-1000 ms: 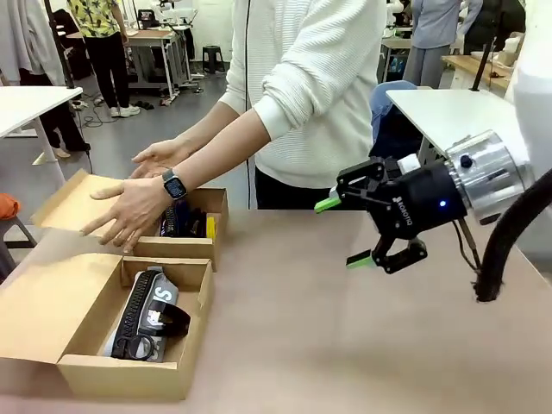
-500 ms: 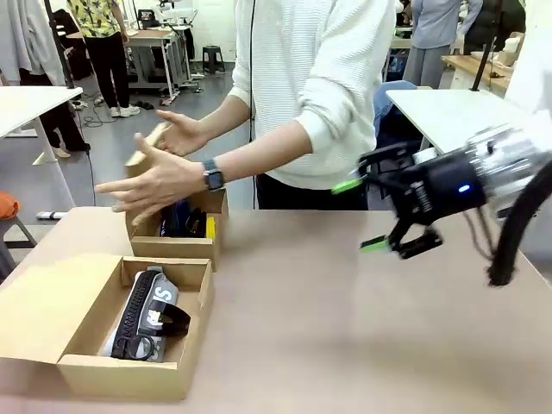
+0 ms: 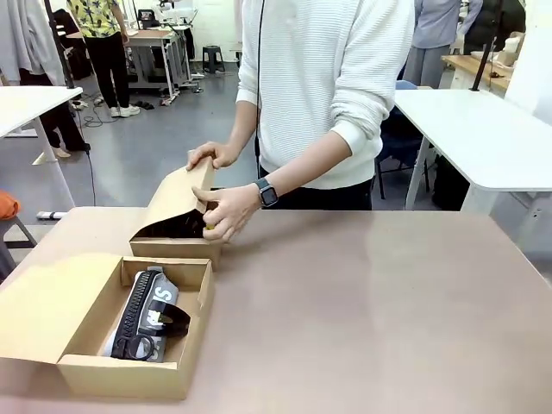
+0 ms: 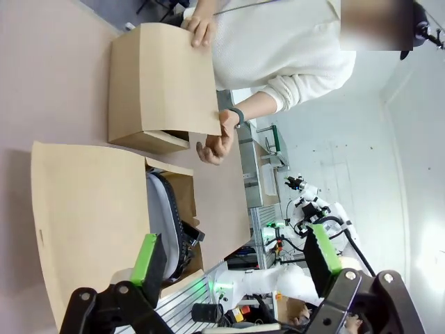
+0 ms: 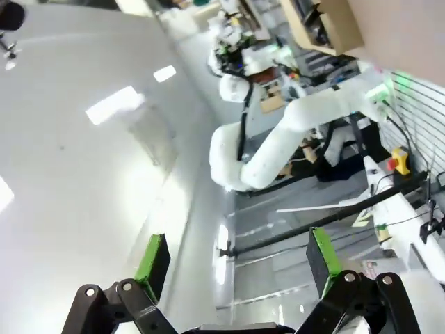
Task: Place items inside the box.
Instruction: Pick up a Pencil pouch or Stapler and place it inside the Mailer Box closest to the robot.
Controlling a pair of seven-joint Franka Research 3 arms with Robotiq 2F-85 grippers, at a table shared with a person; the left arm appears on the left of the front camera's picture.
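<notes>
Pouch, grey fabric, zipped, with white lettering and black zip teeth [image 3: 151,312], lies lengthwise inside the near open brown cardboard box [image 3: 129,375] on the tan table [image 3: 362,302], with a dark ring at its near end. Judged light, soft and pliable, liable to sag or fold if lifted by one end. The best hold is likely across the narrow middle of the body, pinching fabric rather than the ring. A second brown cardboard box [image 3: 172,248] stands just behind the first. A person in a white ribbed sweater folds its lid [image 3: 177,203] down over it, one hand [image 3: 211,155] on the lid's top edge, the other hand [image 3: 226,213] at the front corner. The contents under the lid are in shadow and cannot be told. Left gripper [image 4: 236,261] has its fingers wide apart with nothing between them, looking down over both boxes. Right gripper [image 5: 236,261] likewise has its fingers apart and bare, aimed away at the room.
</notes>
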